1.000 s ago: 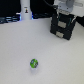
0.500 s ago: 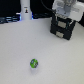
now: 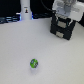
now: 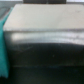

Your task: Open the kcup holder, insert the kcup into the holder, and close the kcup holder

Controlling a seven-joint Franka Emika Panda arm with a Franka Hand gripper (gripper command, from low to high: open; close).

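- Opening step, judged: the arm hangs over the kcup holder point(image 3: 63, 27), pincer hidden; I cannot tell whether it is open.
- The kcup point(image 3: 34, 63) sits well apart on the desk point(image 3: 15, 50).
- Next: catch a drawer handle and pull.

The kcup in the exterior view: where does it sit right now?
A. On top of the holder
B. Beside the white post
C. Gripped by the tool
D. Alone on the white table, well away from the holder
D: the kcup lies by itself on the table, while the holder stands far off toward the exterior view's right, with the arm over it.
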